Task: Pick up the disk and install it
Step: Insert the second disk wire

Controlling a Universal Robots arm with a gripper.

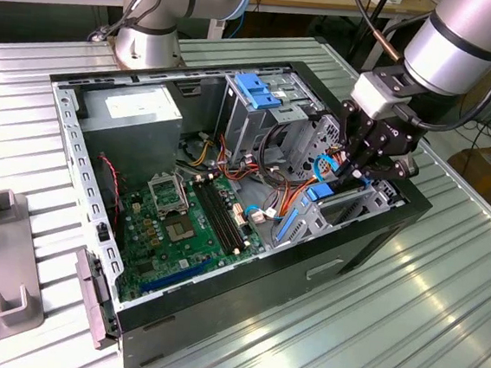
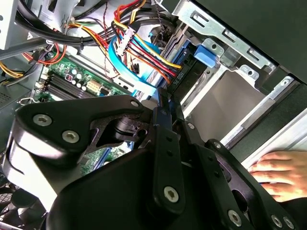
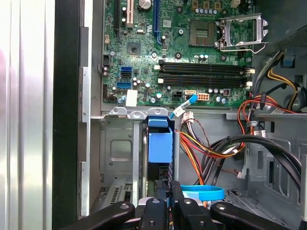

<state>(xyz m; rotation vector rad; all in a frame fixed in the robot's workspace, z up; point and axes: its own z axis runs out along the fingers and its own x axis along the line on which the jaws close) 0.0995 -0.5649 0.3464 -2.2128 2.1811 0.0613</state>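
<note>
Gripping: the gripper (image 1: 361,171) is clamped on the disk (image 3: 160,143), fingers pressed together around its edge in both wrist views.
Disk: standing on edge in a metal bay (image 3: 120,148) of the open computer case (image 1: 94,222), blue carrier end up, at about 3 o'clock from the motherboard (image 1: 181,221) in the exterior view.
Cables: coloured wires (image 2: 144,45) and a blue ribbon cable (image 3: 204,193) lie just beside the bay.
Person: a hand (image 2: 278,170) rests near the case's edge.
</note>
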